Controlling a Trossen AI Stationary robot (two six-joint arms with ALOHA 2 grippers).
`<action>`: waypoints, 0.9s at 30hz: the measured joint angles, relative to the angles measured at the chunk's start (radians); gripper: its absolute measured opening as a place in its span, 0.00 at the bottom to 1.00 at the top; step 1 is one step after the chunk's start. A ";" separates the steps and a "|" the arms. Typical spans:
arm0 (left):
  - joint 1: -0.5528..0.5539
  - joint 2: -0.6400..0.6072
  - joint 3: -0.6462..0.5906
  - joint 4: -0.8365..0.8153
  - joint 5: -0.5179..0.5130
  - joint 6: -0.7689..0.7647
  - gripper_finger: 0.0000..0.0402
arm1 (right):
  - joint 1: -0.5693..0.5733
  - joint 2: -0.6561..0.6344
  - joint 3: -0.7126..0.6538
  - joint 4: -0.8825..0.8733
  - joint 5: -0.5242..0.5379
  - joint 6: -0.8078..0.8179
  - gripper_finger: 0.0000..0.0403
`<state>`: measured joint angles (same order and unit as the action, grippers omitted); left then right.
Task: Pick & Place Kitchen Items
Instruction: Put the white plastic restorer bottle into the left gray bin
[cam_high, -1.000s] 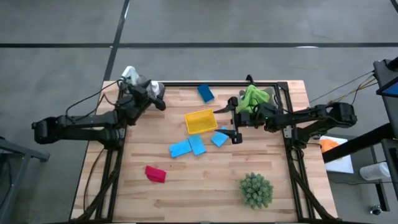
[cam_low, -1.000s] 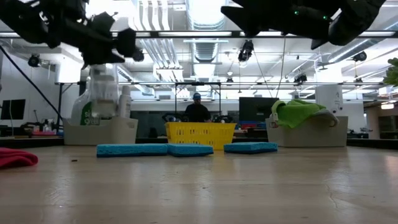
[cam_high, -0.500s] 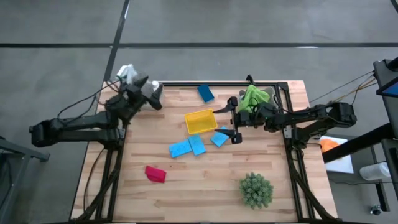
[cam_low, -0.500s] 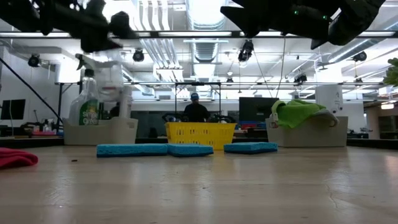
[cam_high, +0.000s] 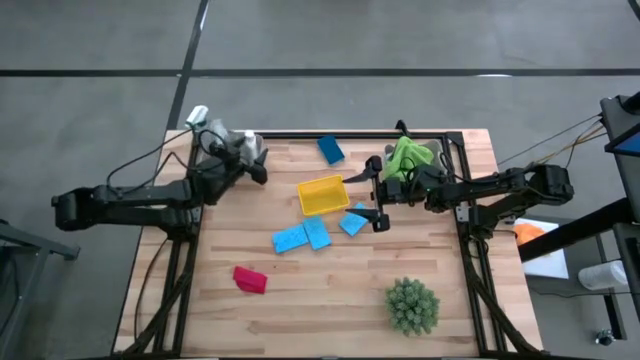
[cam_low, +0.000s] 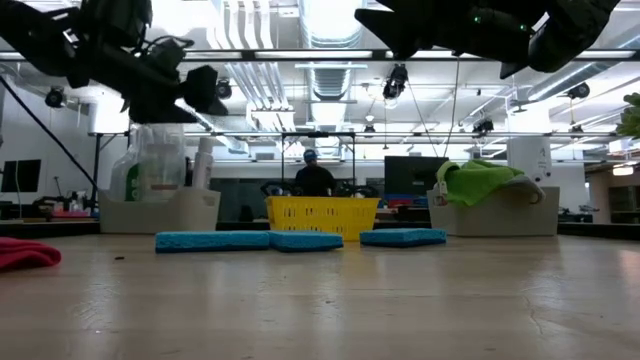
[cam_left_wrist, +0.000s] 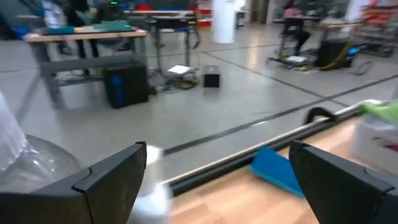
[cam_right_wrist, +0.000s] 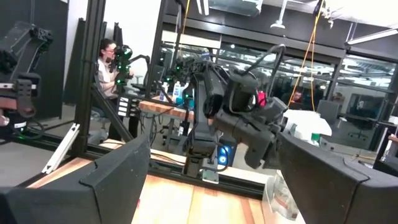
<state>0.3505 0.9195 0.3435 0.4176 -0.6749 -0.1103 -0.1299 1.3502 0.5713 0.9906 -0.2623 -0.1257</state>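
Red cloth (cam_high: 249, 279): it lies alone at the near left of the table (cam_high: 330, 305), well apart from both grippers. You have no risk here now.
Blue sponges (cam_high: 302, 236): two lie touching in the middle of the table, a third (cam_high: 352, 222) just beside the right gripper (cam_high: 378, 193). If you bring this gripper down without care, a finger may push the third sponge against the yellow tray (cam_high: 323, 194) instead of taking it.
Right gripper: its jaws stand wide open and hold nothing. It hangs above the table, between the yellow tray and the bin with the green cloth (cam_high: 409, 155).
Left gripper (cam_high: 255, 158): open as well, empty, at the far left corner, above the bin (cam_low: 160, 210) with the bottles.
Spray bottle (cam_low: 131, 172): it stands in this bin together with a clear jar (cam_low: 161, 160) and a small white bottle (cam_low: 203, 163), all close together. I judge this the main danger: wide jaws may knock a neighbour over when you reach for one.
Far sponge (cam_high: 331, 150): it lies by the far edge, between the two grippers, apart from both.
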 joint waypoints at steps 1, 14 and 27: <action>0.004 0.000 -0.002 -0.009 -0.011 -0.013 0.98 | 0.000 0.000 0.000 0.000 0.000 0.000 0.85; -0.066 0.008 -0.002 -0.053 -0.078 -0.011 0.98 | 0.000 0.000 -0.001 -0.032 0.000 -0.001 0.85; -0.067 0.147 -0.069 0.063 -0.165 0.020 0.98 | 0.000 0.003 -0.001 -0.054 0.003 -0.002 0.85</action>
<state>0.2838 1.0667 0.2743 0.4804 -0.8396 -0.0900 -0.1303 1.3529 0.5701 0.9362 -0.2592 -0.1274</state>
